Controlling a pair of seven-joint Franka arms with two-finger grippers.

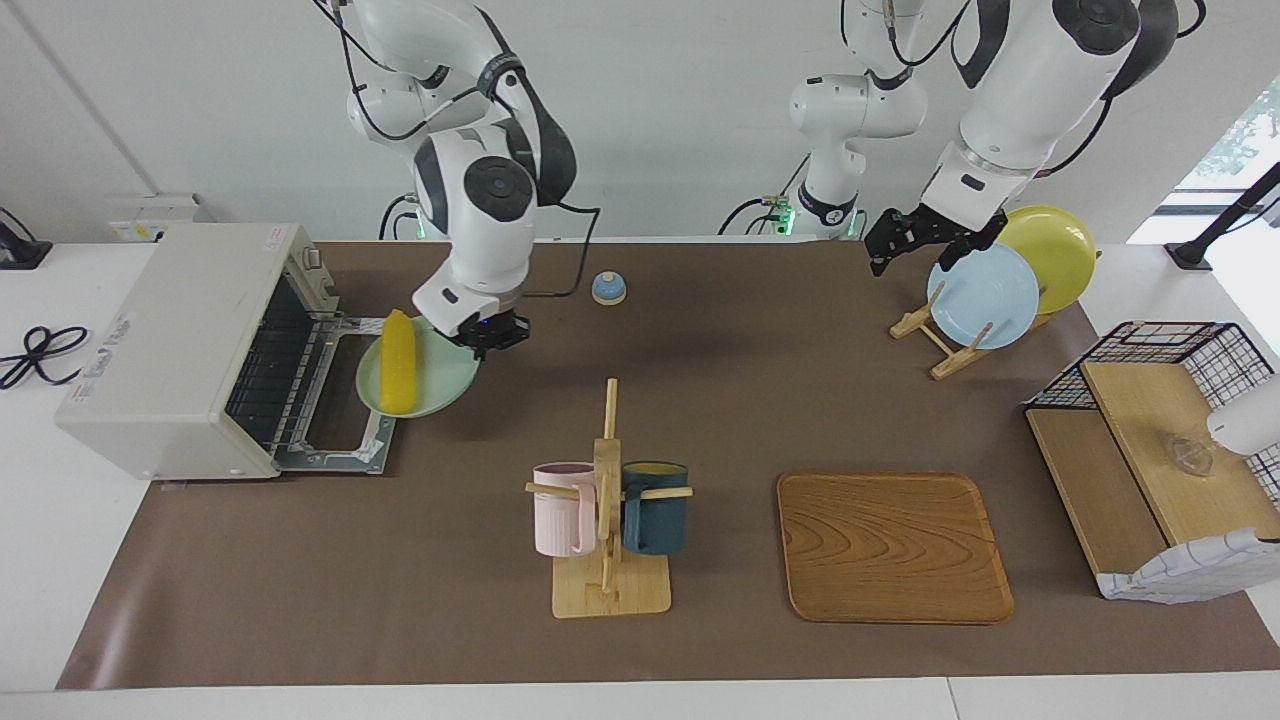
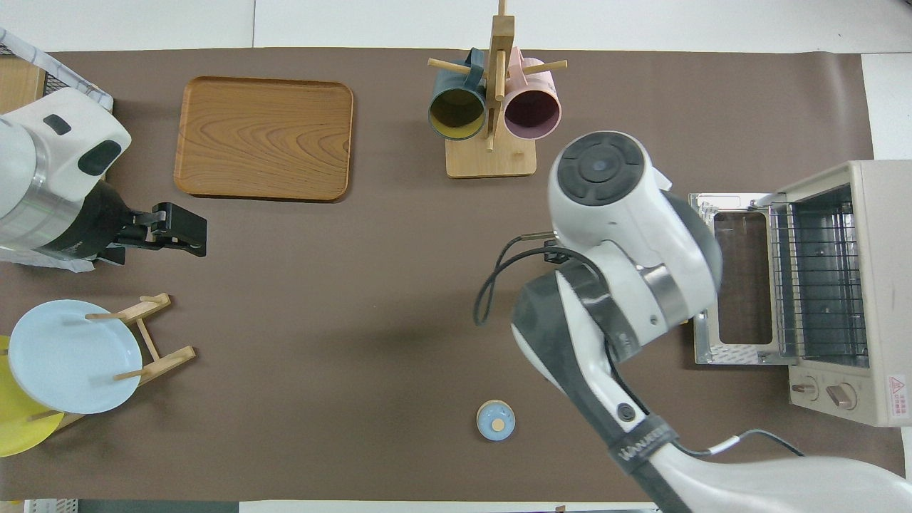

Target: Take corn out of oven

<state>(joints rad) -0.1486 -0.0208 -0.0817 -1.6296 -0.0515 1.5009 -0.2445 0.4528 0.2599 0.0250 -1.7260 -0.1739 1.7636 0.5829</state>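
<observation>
Right gripper [image 1: 487, 333] pinching rim of green plate [image 1: 440, 385], carrying corn [image 1: 399, 361] flat on it so cob can't roll. Plate held just outside open door of oven [image 1: 185, 345], clear of rack. Left gripper [image 1: 905, 240] waiting over plate rack [image 1: 940, 340], fingers spread.

I see my right pincer [image 1: 487, 333] gripping the green plate's [image 1: 435, 385] rim, corn [image 1: 399, 361] lying on it, just outside the oven's [image 1: 175, 350] open door; left pincer [image 1: 912, 240] waits over the plate rack [image 1: 940, 340]
</observation>
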